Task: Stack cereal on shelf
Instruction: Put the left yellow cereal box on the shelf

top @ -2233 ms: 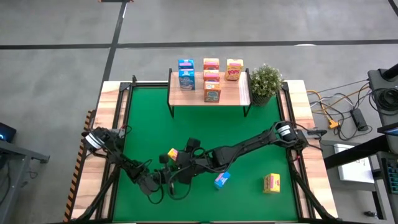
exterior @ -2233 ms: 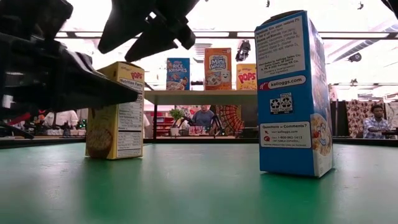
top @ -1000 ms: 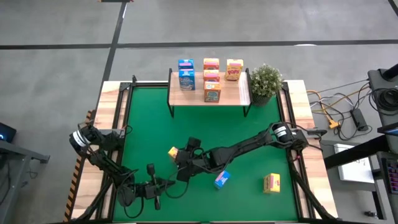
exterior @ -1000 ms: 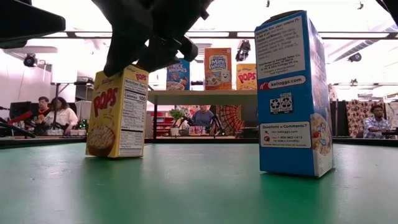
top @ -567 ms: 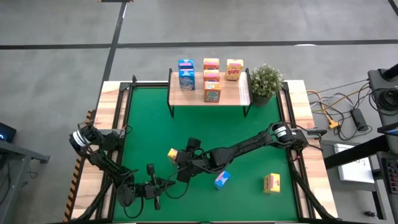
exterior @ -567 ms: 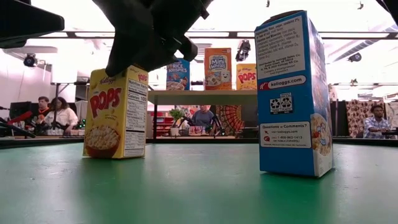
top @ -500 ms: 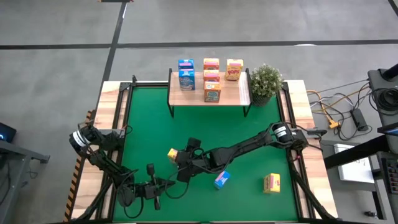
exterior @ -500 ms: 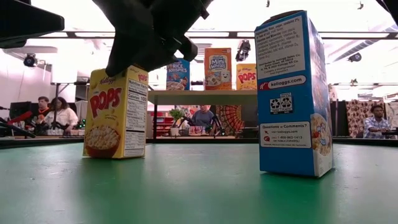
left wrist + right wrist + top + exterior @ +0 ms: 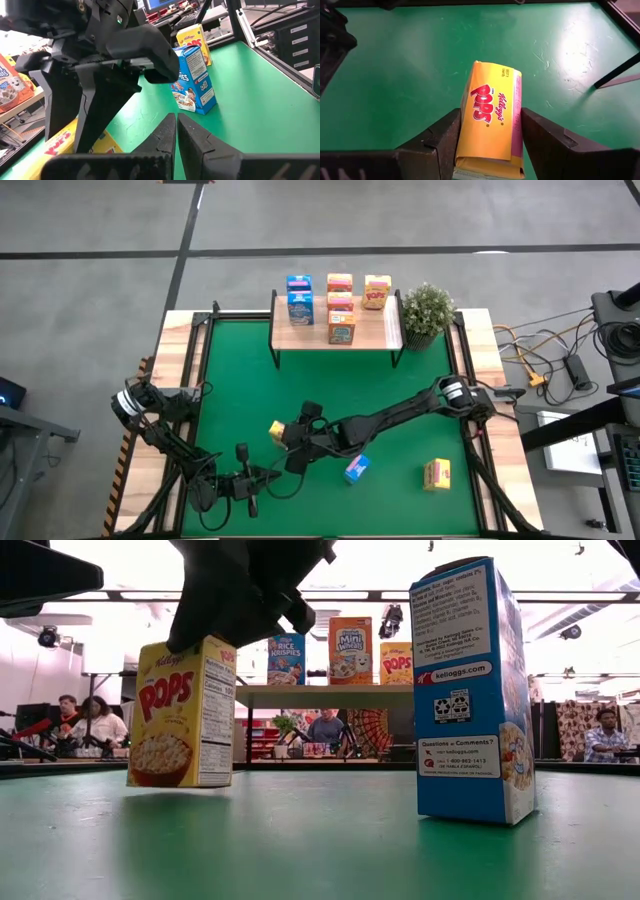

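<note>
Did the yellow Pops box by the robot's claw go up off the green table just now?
Yes. The right tool grips the yellow Pops box, now tilted and lifted slightly off the green mat; the blue box stands unmoved.

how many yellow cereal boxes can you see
3. One yellow box stands on the shelf at its right end, one is held in the right gripper over the mat's middle, and one lies near the mat's right front.

A yellow Pops box (image 9: 182, 712) hangs tilted just above the mat; a blue box (image 9: 472, 692) stands upright; six boxes occupy the shelf (image 9: 337, 334).
</note>
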You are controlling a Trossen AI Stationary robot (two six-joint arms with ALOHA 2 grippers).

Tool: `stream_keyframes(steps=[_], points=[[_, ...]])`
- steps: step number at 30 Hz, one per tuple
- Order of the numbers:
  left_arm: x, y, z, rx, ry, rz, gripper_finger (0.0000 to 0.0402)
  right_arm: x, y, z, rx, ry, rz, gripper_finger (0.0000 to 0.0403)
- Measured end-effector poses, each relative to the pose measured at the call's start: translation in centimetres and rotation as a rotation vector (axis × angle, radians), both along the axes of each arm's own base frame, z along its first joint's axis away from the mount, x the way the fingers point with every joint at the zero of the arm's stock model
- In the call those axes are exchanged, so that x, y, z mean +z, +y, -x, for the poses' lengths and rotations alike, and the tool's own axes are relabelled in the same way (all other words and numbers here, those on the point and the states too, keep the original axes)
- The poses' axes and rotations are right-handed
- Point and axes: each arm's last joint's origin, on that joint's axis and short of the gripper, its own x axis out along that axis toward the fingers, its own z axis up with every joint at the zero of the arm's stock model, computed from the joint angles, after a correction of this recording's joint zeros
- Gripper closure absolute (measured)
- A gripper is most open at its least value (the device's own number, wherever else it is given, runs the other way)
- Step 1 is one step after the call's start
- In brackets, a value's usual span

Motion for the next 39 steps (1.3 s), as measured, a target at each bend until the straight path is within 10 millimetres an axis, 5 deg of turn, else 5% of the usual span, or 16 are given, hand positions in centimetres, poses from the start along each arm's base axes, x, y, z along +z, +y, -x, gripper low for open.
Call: stream_keyframes(steps=[24, 33, 39], points=[[0.0, -0.1, 0.1, -0.003, -0.005, 0.02, 0.0402, 0.9, -0.1, 0.3, 0.011, -0.004, 0.018, 0.0216], [0.3, -0.3, 0.2, -0.014, -0.02, 0.021, 0.0402, 6.7, -1.3, 3.5, 0.034, 0.012, 0.057, 0.0216], [1.7, -1.3, -0.7, -0.077, -0.029, -0.055, 0.0402, 11.8, -4.1, 7.4, -0.014, 0.051, 0.111, 0.0216]])
